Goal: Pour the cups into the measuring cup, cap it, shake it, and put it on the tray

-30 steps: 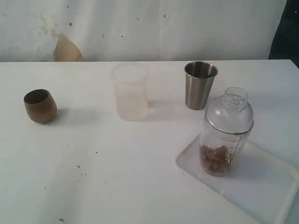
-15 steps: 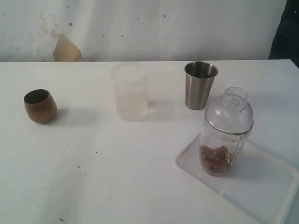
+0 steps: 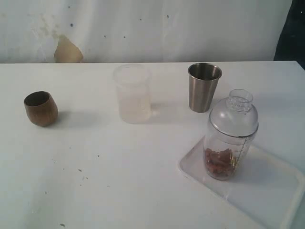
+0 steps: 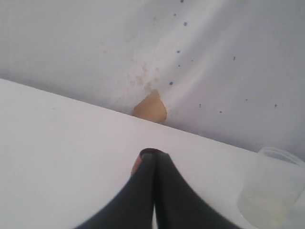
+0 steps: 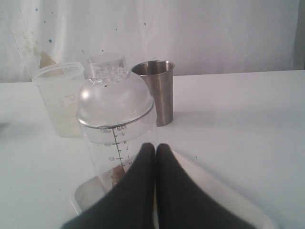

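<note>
The clear measuring cup (image 3: pixel 231 138), capped with a domed lid and holding brown bits at its bottom, stands on the near-left corner of the white tray (image 3: pixel 267 191). The steel tumbler (image 3: pixel 204 87) stands upright just behind it, and the brown wooden cup (image 3: pixel 41 108) sits far left. Neither gripper shows in the exterior view. My right gripper (image 5: pixel 156 146) is shut and empty, close in front of the measuring cup (image 5: pixel 112 119), with the tumbler (image 5: pixel 156 90) and the tray (image 5: pixel 224 195) in its view. My left gripper (image 4: pixel 154 153) is shut and empty; a brown sliver (image 4: pixel 136 165) peeks from behind its fingertips.
A frosted milky cup (image 3: pixel 132 94) stands upright at mid-table between the wooden cup and the tumbler, seen too from both wrists (image 5: pixel 58 98) (image 4: pixel 270 186). The white wall with a tan patch (image 3: pixel 67 50) backs the table. The table's right edge lies beyond the tray.
</note>
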Robot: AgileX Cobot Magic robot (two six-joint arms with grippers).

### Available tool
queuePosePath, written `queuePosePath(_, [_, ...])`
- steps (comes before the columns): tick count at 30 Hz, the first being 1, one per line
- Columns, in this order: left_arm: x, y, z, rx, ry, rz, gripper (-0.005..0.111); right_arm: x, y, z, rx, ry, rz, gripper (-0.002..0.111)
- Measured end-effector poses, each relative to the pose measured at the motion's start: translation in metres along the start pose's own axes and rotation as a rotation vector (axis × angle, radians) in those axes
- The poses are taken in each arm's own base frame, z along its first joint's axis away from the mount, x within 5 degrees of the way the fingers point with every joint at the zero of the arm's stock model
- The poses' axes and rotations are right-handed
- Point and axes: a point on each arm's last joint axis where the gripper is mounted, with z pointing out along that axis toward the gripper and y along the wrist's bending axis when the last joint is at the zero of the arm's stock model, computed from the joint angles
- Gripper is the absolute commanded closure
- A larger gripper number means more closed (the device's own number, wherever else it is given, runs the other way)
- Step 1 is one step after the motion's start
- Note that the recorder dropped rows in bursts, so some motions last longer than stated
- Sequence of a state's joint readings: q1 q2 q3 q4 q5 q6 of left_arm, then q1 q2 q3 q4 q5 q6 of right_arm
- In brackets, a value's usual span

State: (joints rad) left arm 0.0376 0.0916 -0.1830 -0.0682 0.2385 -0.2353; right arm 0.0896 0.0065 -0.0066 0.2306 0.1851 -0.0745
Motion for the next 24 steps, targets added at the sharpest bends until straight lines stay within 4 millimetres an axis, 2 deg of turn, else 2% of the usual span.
queuePosePath(5, [0.03,0.012,-0.001,-0.031,0.018,0.026,0.107,0.0,0.0,0.0,0.0,0.0,0.0,0.108])
queuePosePath(11, [0.05,0.018,0.003,-0.041,0.079,0.116,0.107,0.0,0.0,0.0,0.0,0.0,0.0,0.108])
queuePosePath(24, [0.052,0.017,0.003,-0.026,0.088,0.168,0.107,0.0,0.0,0.0,0.0,0.0,0.0,0.108])
